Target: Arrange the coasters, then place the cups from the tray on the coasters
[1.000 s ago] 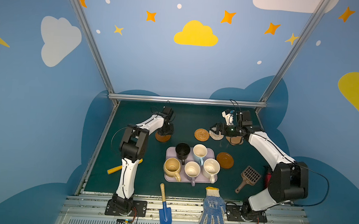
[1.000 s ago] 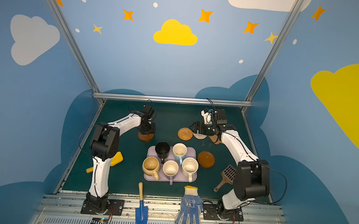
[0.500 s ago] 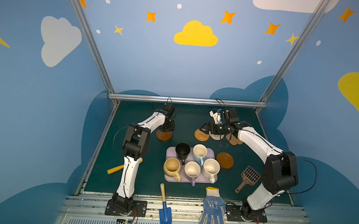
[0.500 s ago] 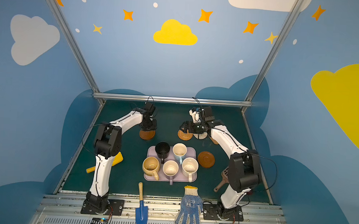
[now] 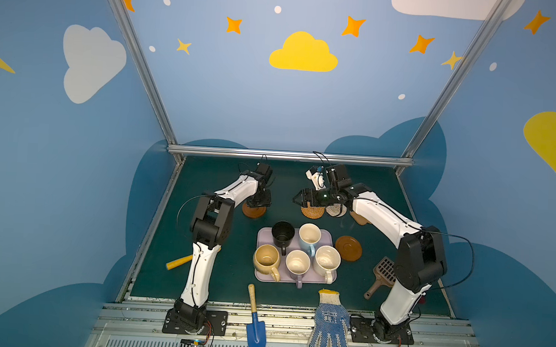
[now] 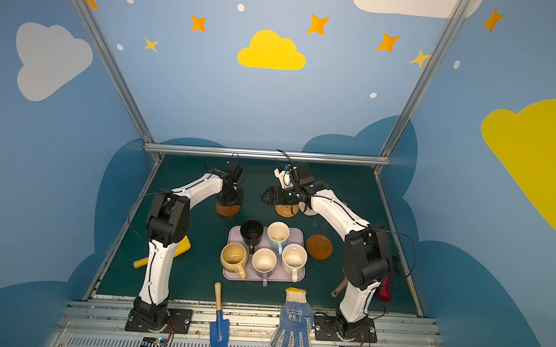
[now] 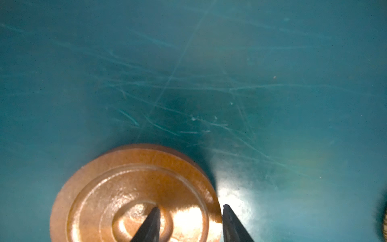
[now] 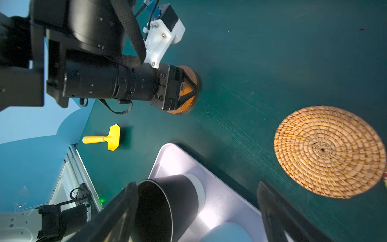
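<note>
the left gripper (image 7: 189, 207) points down on a brown wooden coaster (image 7: 134, 199). its jaws stand apart, one fingertip over the disc's middle and the other just outside its rim, pinching nothing. the coaster lies flat on the green table (image 7: 209, 62), left of centre in both top views. the right gripper (image 8: 196, 186) hangs wide open and empty above the table, just left of the rattan coaster (image 5: 312, 212) in a top view.

the coaster step looks nearly done. the rattan mat, a pale woven coaster (image 5: 335, 210) and a tan coaster (image 5: 359, 218) sit in a row at centre back, while a second brown coaster (image 5: 348, 248) lies beside the tray's (image 5: 327, 234) right edge. all five cups stand on the tray, so none is placed yet. next, the left gripper should probably lift straight up so it does not drag the disc.

only the left wrist view shows the fingers straddling the rim; the top views hide that under the wrist. the right wrist view shows the black cup (image 8: 167, 205) close up. only the top views show all five coasters.
</note>
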Controlling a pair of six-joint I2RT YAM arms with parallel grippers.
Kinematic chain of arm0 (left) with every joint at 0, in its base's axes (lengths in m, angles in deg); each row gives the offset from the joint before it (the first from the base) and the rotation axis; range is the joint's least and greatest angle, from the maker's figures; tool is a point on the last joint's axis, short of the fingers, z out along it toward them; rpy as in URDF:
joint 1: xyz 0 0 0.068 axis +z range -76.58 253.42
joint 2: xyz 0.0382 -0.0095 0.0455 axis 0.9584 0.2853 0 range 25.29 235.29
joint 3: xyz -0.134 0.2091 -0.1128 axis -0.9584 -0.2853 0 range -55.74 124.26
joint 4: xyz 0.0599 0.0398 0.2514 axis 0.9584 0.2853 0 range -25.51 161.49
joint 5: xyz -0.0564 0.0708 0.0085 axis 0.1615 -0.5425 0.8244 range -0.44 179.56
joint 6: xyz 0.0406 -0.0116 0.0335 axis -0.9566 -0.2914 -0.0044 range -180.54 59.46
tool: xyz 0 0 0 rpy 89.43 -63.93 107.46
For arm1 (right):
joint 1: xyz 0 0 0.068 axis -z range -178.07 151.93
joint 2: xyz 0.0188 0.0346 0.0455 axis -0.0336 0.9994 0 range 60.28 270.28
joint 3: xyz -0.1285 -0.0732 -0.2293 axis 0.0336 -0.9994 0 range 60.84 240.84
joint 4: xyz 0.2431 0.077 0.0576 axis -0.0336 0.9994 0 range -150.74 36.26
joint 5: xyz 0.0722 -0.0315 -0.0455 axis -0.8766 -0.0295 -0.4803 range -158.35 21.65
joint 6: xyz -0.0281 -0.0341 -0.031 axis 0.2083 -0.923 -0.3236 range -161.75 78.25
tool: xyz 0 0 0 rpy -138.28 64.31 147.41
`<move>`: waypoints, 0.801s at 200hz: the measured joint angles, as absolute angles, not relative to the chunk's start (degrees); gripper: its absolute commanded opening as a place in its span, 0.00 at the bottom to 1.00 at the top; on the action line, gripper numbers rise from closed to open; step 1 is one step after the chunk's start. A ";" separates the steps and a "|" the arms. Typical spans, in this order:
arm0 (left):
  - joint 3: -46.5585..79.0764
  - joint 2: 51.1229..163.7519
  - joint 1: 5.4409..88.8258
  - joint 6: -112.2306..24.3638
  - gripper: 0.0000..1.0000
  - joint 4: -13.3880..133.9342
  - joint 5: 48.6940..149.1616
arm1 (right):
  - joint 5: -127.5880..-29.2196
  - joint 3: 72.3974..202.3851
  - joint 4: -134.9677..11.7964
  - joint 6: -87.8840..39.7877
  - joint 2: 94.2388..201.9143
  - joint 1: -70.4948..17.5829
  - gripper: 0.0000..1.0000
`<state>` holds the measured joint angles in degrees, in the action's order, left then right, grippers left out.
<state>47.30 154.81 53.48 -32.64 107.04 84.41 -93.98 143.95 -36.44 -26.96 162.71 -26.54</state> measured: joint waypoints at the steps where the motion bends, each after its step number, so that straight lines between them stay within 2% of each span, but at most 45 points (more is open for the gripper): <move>1: 47.24 154.76 53.46 -32.64 0.50 106.99 84.39 | -93.98 143.95 -36.42 -26.94 162.71 -26.54 0.89; 160: 48.31 155.68 53.70 -32.90 0.48 103.93 85.48 | -92.16 143.93 -35.65 -26.98 163.21 -26.37 0.89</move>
<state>48.31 155.68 53.70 -32.90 103.93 85.48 -92.16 143.93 -35.65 -26.98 163.21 -26.37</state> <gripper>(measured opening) 0.484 0.890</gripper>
